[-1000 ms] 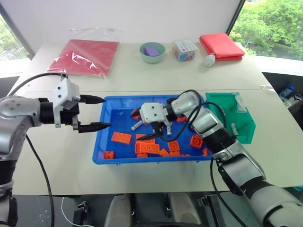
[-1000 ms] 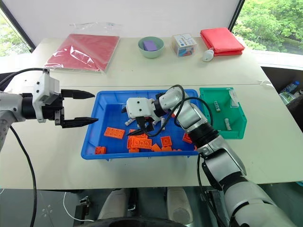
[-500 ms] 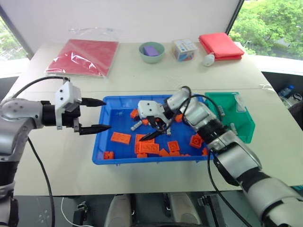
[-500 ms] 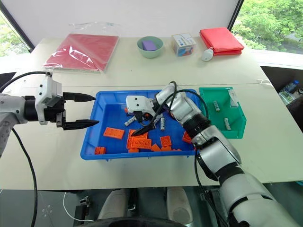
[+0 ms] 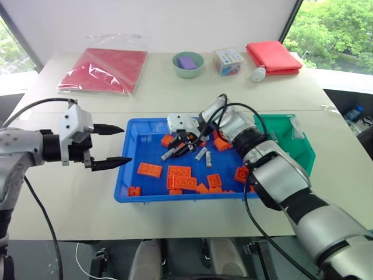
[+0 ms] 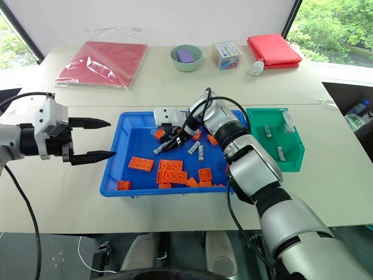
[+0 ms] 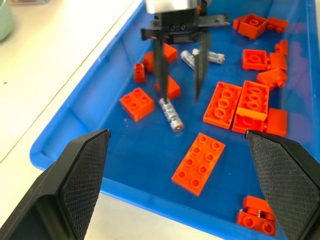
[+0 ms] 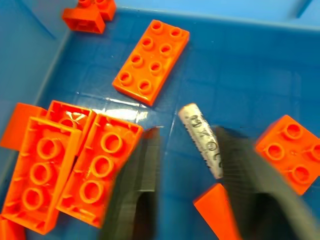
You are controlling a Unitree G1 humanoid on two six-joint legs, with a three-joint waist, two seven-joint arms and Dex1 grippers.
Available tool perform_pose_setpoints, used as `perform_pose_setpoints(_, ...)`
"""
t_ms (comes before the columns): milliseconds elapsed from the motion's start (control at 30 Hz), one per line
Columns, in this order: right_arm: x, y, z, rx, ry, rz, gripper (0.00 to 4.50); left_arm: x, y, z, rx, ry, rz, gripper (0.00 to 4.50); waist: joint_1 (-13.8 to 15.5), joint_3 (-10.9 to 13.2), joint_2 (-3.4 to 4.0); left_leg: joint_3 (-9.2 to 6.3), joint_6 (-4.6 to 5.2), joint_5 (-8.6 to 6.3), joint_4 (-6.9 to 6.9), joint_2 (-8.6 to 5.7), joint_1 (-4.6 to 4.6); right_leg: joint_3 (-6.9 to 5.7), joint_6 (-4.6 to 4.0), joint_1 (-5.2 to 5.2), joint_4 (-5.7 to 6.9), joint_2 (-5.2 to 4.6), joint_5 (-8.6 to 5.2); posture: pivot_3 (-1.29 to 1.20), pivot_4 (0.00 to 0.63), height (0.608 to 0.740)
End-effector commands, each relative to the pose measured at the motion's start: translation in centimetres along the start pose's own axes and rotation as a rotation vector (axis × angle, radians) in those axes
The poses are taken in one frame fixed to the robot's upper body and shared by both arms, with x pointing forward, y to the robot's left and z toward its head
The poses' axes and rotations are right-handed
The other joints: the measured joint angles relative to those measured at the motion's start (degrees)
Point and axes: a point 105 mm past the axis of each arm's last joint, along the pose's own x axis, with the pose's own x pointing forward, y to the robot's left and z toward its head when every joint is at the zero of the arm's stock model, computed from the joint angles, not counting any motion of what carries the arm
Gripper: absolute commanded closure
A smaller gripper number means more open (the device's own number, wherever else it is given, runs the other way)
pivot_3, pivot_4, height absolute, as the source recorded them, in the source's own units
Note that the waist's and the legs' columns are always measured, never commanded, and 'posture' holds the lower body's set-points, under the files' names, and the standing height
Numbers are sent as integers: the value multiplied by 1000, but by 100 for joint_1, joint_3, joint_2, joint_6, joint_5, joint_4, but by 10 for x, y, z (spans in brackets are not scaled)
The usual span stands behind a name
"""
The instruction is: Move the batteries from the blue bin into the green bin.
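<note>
The blue bin [image 5: 175,197] sits mid-table with orange bricks [image 5: 180,178] and three batteries in it. My right gripper [image 7: 180,97] reaches down into its far left part, closing. Its fingers [image 8: 135,190] stand either side of one battery [image 8: 202,140] lying on the bin floor. That battery [image 5: 169,154] lies a little nearer than the gripper. Two more batteries [image 5: 201,153] [image 5: 208,161] lie to the right. The green bin [image 5: 303,154] stands against the blue bin's right end, with two batteries [image 6: 267,130] inside. My left gripper [image 5: 127,144] hovers open just left of the blue bin, holding nothing.
At the table's back lie a red plastic bag [image 5: 102,69], a pale green bowl [image 5: 187,63] with a purple item, a small box [image 5: 227,61], a white object [image 5: 257,73] and a folded red cloth [image 5: 273,55]. Black cables loop over my right wrist.
My right gripper has shifted toward the bin's far left and dipped over a battery, its fingers drawing much closer together. The left gripper has stayed open and barely moved.
</note>
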Motion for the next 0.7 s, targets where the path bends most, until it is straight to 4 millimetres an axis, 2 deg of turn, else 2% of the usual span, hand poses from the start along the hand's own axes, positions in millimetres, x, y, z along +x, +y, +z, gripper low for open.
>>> perform_pose_setpoints(33,-4,-8,16,-50,-20,-41,2916,-5,0,12,45,-17,15,0,-4,0,0,0,0,0,0,0,0,0,0,-1,0,0,0,0,150,736)
perform_pose_setpoints(333,4,-12,-1,-104,68,-91,2916,-3,2,15,52,-24,17,0,-2,0,0,0,-1,0,-1,0,0,1,-1,0,0,-1,0,0,150,736)
perform_pose_setpoints(533,15,-9,-5,-100,78,-80,2916,-1,1,15,51,-26,10,0,-13,0,0,0,-1,0,-1,0,0,0,-1,0,0,-1,0,0,150,736)
perform_pose_setpoints(633,17,-6,-8,-81,77,-59,3688,0,1,16,49,-28,7,0,-9,0,0,-1,-2,0,-1,0,1,0,-1,0,0,0,0,0,150,736)
perform_pose_setpoints(700,16,-5,-8,-75,62,-59,4463,1,0,15,46,-29,1,0,-7,0,0,-1,-2,0,-1,0,1,0,0,1,0,0,0,0,150,736)
